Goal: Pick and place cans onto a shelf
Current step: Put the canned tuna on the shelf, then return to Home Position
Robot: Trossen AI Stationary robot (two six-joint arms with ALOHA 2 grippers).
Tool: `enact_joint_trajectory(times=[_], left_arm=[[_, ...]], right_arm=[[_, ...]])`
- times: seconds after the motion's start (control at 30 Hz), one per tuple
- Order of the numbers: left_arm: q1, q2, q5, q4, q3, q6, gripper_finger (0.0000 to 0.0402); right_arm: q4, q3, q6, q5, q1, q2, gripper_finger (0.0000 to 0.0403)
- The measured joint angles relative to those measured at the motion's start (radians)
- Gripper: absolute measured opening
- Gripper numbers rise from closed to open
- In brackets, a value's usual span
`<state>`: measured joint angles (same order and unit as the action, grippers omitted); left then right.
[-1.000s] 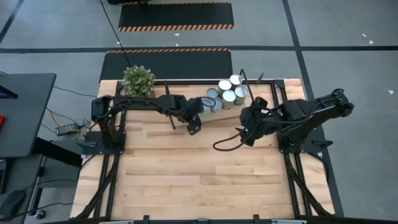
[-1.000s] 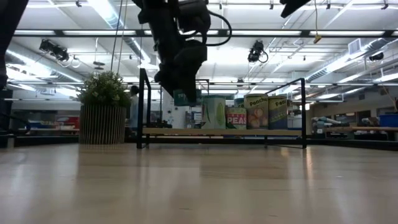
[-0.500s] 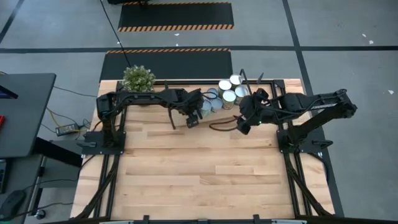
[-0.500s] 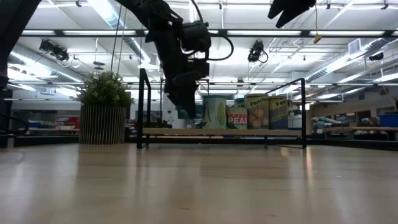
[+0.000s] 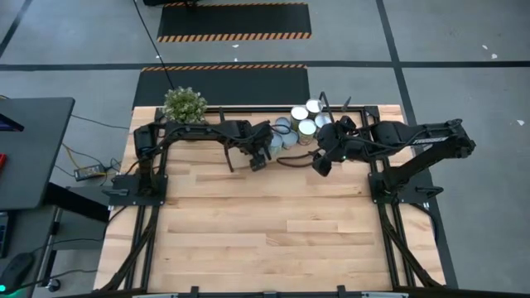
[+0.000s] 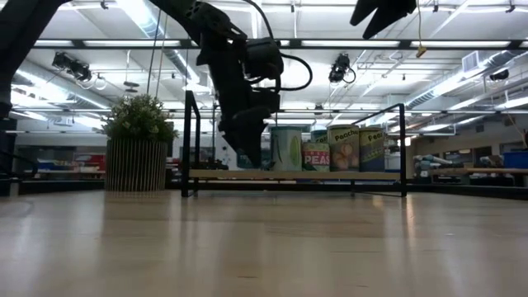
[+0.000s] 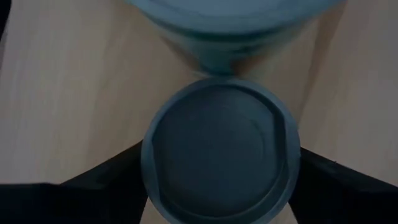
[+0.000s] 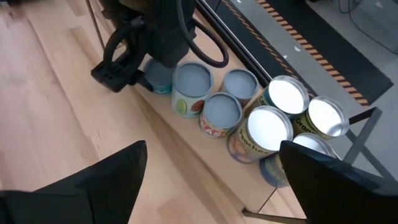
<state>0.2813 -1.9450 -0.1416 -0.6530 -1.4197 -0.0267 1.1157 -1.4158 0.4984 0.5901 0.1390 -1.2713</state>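
My left gripper [image 5: 259,156] is opening around a small can with a bluish-grey top [image 7: 221,149] and a teal side [image 8: 158,78]. It is at the left end of the row of cans [image 5: 303,126] standing upright on the light plywood shelf [image 6: 330,175]. The nearest shelf can [image 7: 230,25] is just beyond this one. In the low view the gripper [image 6: 250,147] covers most of the can. My right gripper [image 5: 322,162] is open and empty above the table, in front of the shelf's right half. Its fingers [image 8: 99,180] are spread wide. My left gripper is letting go of the can at its round side wall just below the rim [image 7: 147,163], one finger [image 7: 106,183] on each side. The fingers come from above, pointing down. The can is upright, top up; whether its bottom rests on the shelf I cannot tell.
A potted plant [image 5: 184,106] stands at the table's far left corner, left of the shelf. The shelf's black rod frame ends [image 6: 188,140] rise at both ends of the board. Bare tabletop [image 5: 265,232] stretches from the shelf toward the near edge.
My left gripper has carried the can toward the table's far edge and down, up to the left end of the row on the shelf. My right gripper has gone toward the far edge and a little left, nearer the shelf, staying open.
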Motion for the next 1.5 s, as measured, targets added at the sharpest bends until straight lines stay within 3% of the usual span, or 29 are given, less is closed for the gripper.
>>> enact_joint_trajectory(times=[0.3, 0.5, 0.67, 0.83, 0.97, 1.13, 1.3, 1.5], left_arm=[[0.001, 0.000, 0.008, 0.005, 0.000, -0.014, 0.0392], [-0.002, 0.008, 0.025, -0.098, -0.048, -0.013, 0.0398], [-0.005, 0.009, 0.061, -0.190, -0.128, -0.025, 0.0398], [-0.020, 0.010, 0.066, -0.298, -0.229, -0.094, 0.0388], [-0.065, 0.054, -0.024, -0.327, -0.253, -0.083, 0.0372], [-0.141, 0.134, -0.129, -0.328, -0.219, -0.073, 0.0351], [-0.201, 0.219, -0.159, -0.301, -0.203, -0.097, 0.0332], [-0.267, 0.390, -0.167, -0.081, -0.048, -0.165, 0.0303]], right_arm=[[-0.026, 0.000, 0.008, -0.008, 0.000, 0.000, 0.0374], [-0.008, 0.000, 0.008, -0.021, -0.008, 0.000, 0.0374], [0.030, -0.001, 0.006, -0.137, -0.090, 0.000, 0.0374], [0.095, -0.001, -0.001, -0.143, -0.210, 0.007, 0.0374], [0.110, -0.001, 0.022, -0.146, -0.307, 0.048, 0.0374], [0.093, -0.001, 0.019, -0.148, -0.412, 0.096, 0.0374], [0.039, -0.001, -0.006, -0.229, -0.449, 0.145, 0.0374], [-0.156, 0.082, -0.030, -0.295, -0.447, 0.271, 0.0374]])
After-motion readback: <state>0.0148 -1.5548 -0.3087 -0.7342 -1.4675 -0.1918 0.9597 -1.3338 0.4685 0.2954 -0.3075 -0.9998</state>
